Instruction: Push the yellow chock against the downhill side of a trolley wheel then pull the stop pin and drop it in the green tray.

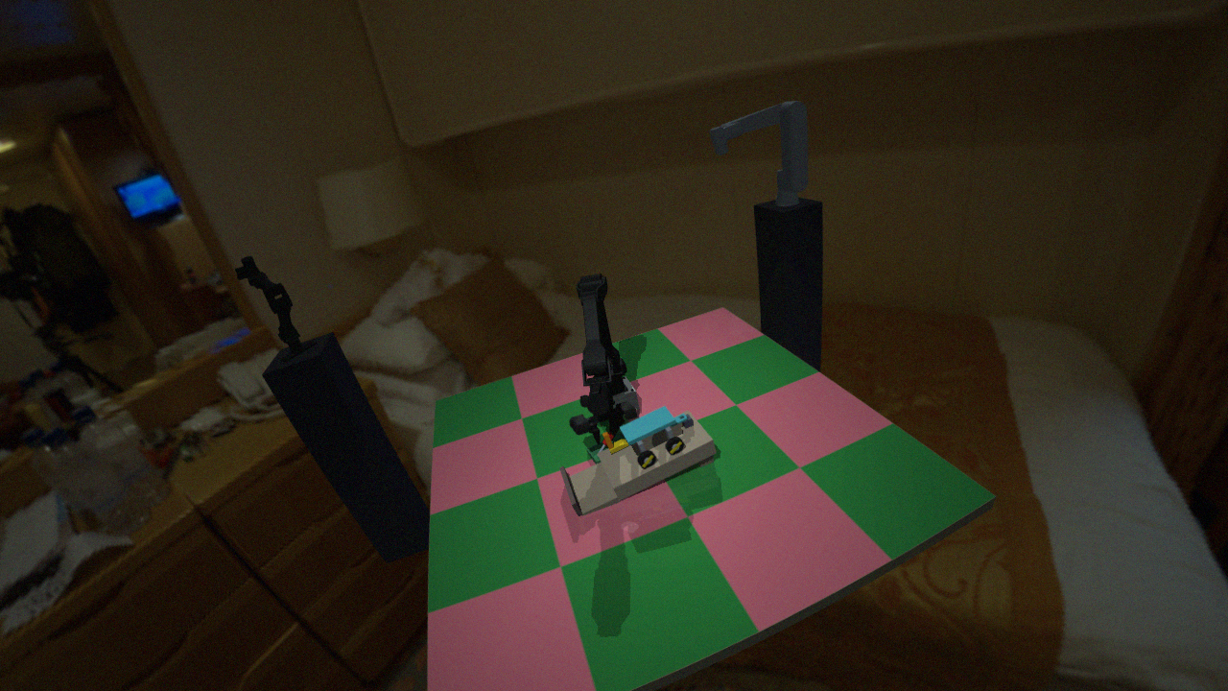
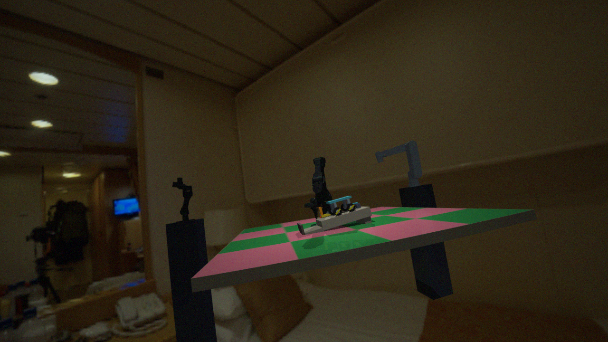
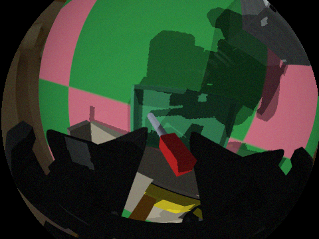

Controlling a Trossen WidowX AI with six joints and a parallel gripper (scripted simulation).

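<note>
My gripper is open, low beside the ramp. The stop pin's red head shows between the parted fingers without both touching it. Its grey shank slants over the green tray; whether the pin rests on the tray wall is unclear. The trolley stands on the ramp. The yellow chock, with its orange handle, sits at the trolley's downhill end, apparently against a far-side wheel; the contact is partly hidden.
The ramp's raised end stop is at its low end. A grey block-like part stands beyond the tray. The arm rises behind the ramp. Two pedestals stand beyond the table edges.
</note>
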